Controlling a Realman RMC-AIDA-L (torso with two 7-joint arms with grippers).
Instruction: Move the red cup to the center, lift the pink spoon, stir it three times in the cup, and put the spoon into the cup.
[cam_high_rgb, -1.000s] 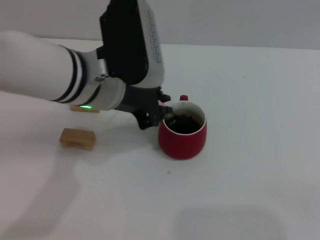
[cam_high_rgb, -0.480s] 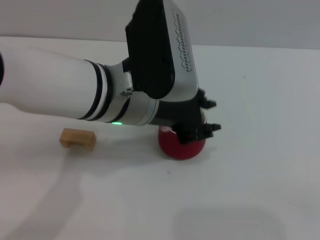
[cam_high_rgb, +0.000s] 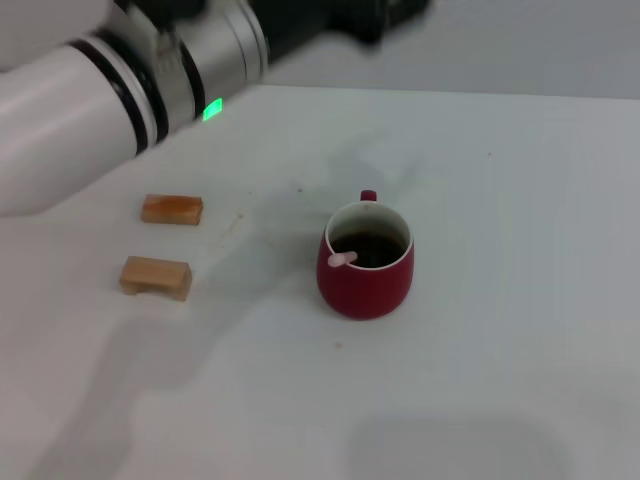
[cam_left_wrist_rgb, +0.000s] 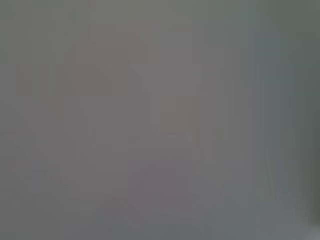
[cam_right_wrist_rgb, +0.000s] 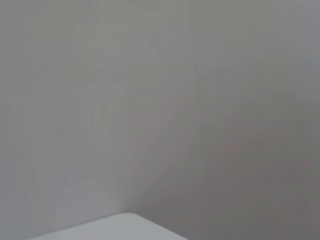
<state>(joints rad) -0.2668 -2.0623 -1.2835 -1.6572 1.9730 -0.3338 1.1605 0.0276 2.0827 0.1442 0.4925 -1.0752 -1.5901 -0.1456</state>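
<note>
red cup stood upright mid-table, pink spoon inside.
spoon handle leaned on the rim's left edge above dark liquid. left arm raised over the table's far left; fingers' state: cannot tell. two wooden blocks lay well left.

L arm is up high, crossing the top-left of the head view, white forearm w/ black bands, silver wrist ring, green LED lit. Black wrist block runs off the top edge, so the L gripper's fingers aren't visible. L wrist cam shows only blank grey, R one grey w/ a white table edge at the bottom. R arm isn't in view anywhere.
</note>
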